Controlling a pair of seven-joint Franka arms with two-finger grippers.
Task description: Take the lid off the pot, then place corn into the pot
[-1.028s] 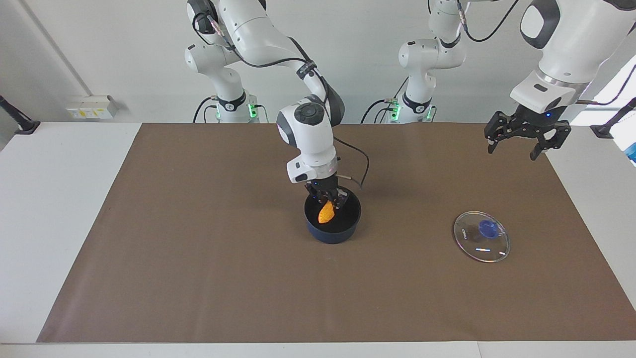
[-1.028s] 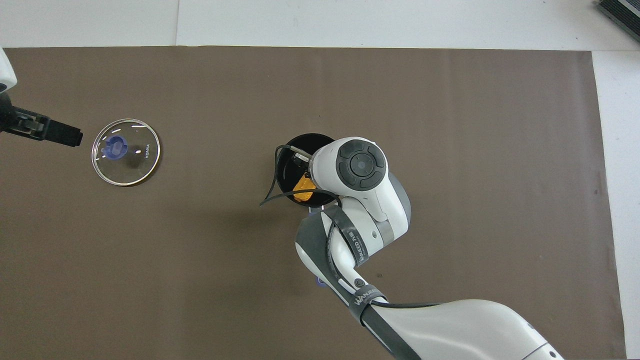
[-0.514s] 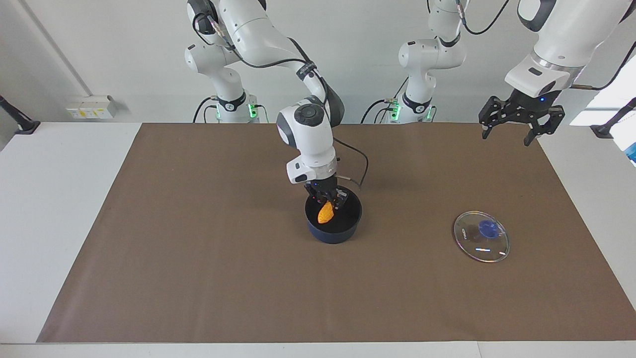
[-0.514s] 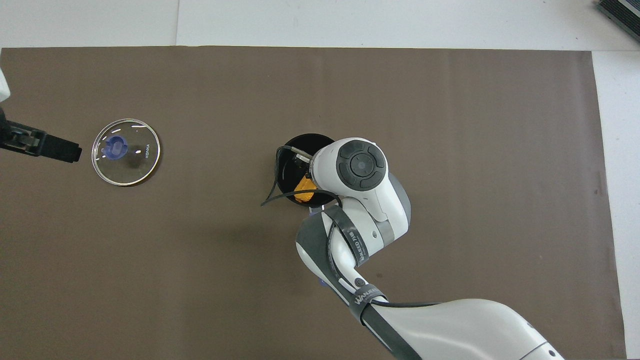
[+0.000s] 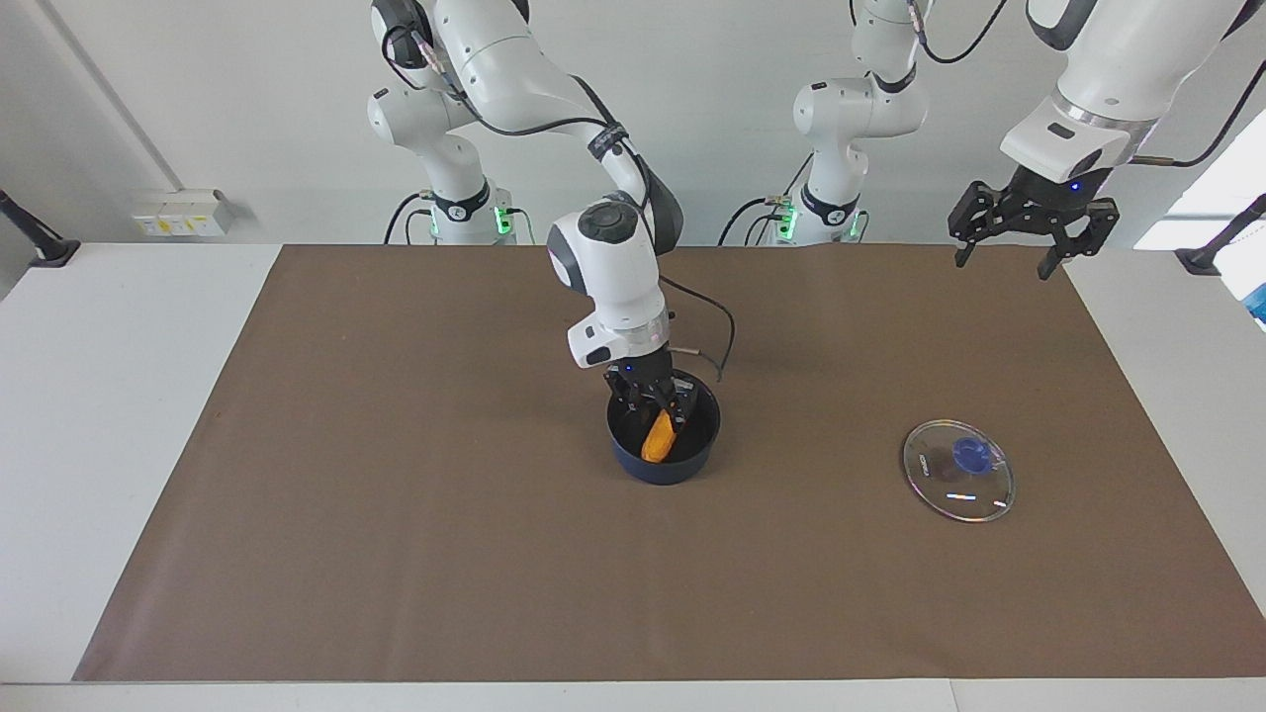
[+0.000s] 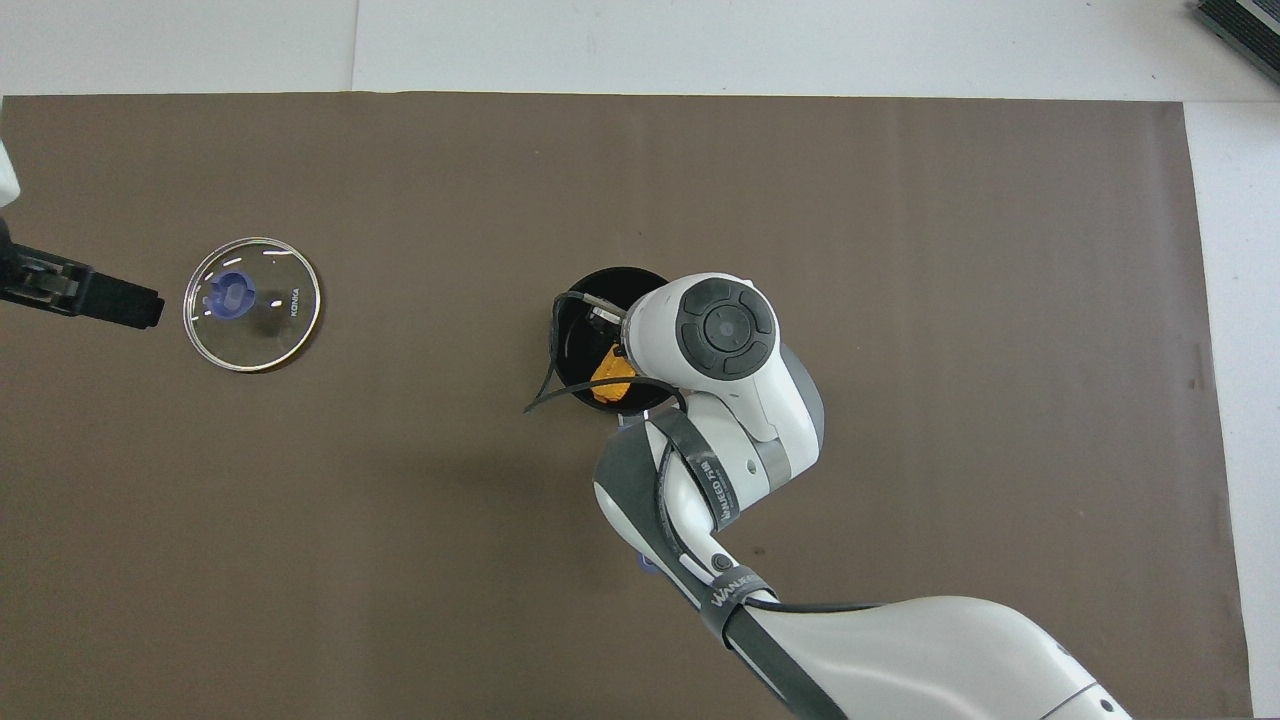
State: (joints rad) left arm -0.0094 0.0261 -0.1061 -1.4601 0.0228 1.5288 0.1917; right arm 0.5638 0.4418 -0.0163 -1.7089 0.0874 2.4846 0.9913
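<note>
Right end effector (image 5: 658, 405): low in the mouth of the saucepan (image 5: 664, 457), pointing down; fingers look parted around the upper end of the toy corn cob (image 5: 658, 436), though I cannot tell whether they grip it or have let go.
Corn cob: inside the saucepan, on the black bottom by the look of it, directly under the right end effector; long axis steeply tilted, upper end at the fingers, lower end toward the edge of the counter farthest from the robots.
Saucepan: uncovered, near the middle of the brown mat (image 5: 396, 514); its handle is hidden under the right arm.
Glass lid (image 5: 957, 470): flat on the mat toward the left arm's end of the counter, blue knob up, well apart from the saucepan.
Left end effector (image 5: 1029, 222): raised over the mat's edge at the left arm's end of the counter, fingers spread wide and empty; this arm waits.
Nearer arm: the right, by far.
Next move, as I judge it: straight up out of the saucepan, keeping off the rim.
Room: bare mat all round the saucepan; only the rim crowds the fingers.
Task stage: lid off, corn in the saucepan; release and withdrawal remain.
</note>
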